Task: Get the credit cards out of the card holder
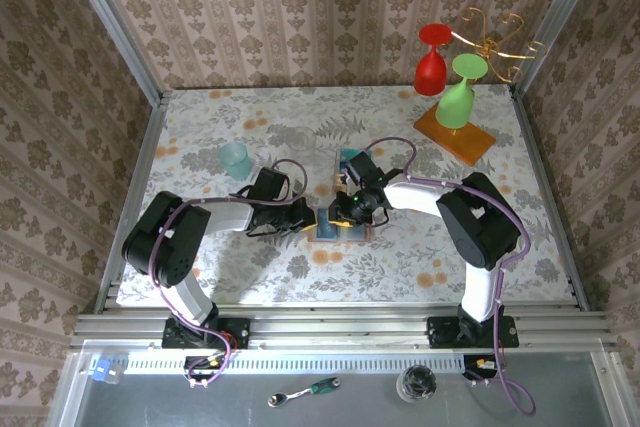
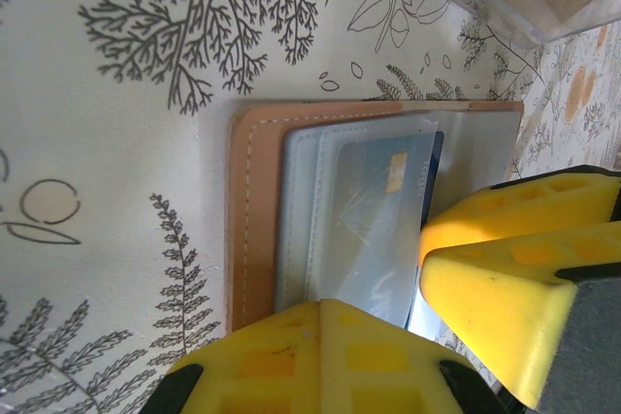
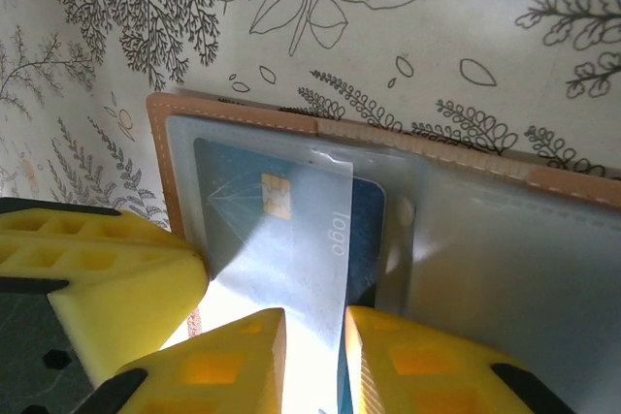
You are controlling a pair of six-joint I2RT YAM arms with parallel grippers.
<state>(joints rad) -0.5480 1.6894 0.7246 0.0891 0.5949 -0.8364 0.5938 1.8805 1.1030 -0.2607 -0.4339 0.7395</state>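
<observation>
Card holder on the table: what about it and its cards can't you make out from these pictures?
- Top view: the card holder is partly covered by the left claw and right claw; cards too small to tell.
- Right wrist view: glare and the bottom edge swallow the near end of the blue card, so whether the right claw touches it is unclear.
- Left wrist view: the right claw's fingers hide part of the second pocket.

Lab test booth, wallpapered walls, aluminium frame

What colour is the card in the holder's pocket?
Blue-teal. The credit card shows best in the right wrist view.
</observation>
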